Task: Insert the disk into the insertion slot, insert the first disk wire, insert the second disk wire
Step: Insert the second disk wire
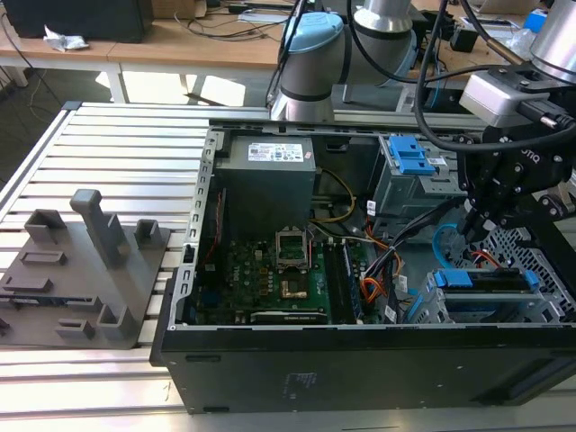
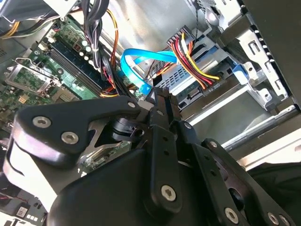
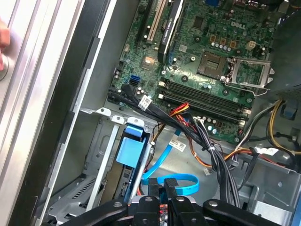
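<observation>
Gripper (image 2: 157, 96) fingers are pinched nearly together on the second disk wire (image 2: 138, 63) just above the disk (image 1: 481, 281), which sits seated in the insertion slot (image 1: 540, 310).

Exterior view high beside open computer case (image 1: 360, 360), both wrist views close inside, sharing motherboard (image 3: 211, 70).

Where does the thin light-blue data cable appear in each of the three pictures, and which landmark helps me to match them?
Exterior view: the second disk wire curves just below the hand, above the disk.
Second wrist view: the blue loop lies beyond the fingertips, beside the red-yellow wire bundle.
First wrist view: the loop lies just beyond the fingertips, beside the blue caddy.
Shared landmark: the motherboard.
</observation>
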{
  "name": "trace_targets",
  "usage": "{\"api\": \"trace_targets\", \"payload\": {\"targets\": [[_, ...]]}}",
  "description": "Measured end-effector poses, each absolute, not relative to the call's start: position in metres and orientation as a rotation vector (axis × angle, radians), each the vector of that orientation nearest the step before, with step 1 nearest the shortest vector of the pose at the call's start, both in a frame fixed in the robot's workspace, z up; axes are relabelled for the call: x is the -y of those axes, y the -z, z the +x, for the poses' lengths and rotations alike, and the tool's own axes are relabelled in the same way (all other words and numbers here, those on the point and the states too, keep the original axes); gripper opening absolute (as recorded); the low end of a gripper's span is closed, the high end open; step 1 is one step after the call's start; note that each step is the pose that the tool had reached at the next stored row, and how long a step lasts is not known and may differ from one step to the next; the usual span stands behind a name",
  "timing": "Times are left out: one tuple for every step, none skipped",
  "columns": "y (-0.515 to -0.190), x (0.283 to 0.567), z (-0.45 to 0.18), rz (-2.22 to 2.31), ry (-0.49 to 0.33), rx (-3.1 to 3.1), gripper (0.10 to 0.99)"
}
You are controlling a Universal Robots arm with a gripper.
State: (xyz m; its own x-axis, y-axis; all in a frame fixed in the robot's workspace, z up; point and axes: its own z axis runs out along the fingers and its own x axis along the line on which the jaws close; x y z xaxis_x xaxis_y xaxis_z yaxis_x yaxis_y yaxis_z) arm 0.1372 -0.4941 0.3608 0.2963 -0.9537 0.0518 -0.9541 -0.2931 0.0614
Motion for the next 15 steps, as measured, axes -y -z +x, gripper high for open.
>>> {"api": "trace_targets", "payload": {"targets": [[-0.361, 0.495, 0.137, 2.463, -0.008, 1.817, 0.165], [-0.361, 0.497, 0.137, 2.463, -0.008, 1.817, 0.165], [-0.361, 0.501, 0.137, 2.463, -0.009, 1.817, 0.165], [-0.361, 0.504, 0.137, 2.462, -0.010, 1.816, 0.165], [-0.361, 0.508, 0.137, 2.461, -0.011, 1.816, 0.165], [-0.360, 0.513, 0.137, 2.461, -0.012, 1.815, 0.165], [-0.360, 0.517, 0.137, 2.460, -0.012, 1.815, 0.165], [-0.359, 0.521, 0.137, 2.460, -0.013, 1.815, 0.165], [-0.358, 0.524, 0.137, 2.460, -0.013, 1.815, 0.165], [-0.356, 0.526, 0.137, 2.457, -0.012, 1.819, 0.165], [-0.353, 0.526, 0.137, 2.444, -0.012, 1.837, 0.165], [-0.350, 0.526, 0.137, 2.433, -0.011, 1.851, 0.165], [-0.349, 0.526, 0.137, 2.423, -0.010, 1.865, 0.165], [-0.346, 0.526, 0.138, 2.406, -0.009, 1.886, 0.165], [-0.344, 0.526, 0.138, 2.398, -0.008, 1.896, 0.165]]}}
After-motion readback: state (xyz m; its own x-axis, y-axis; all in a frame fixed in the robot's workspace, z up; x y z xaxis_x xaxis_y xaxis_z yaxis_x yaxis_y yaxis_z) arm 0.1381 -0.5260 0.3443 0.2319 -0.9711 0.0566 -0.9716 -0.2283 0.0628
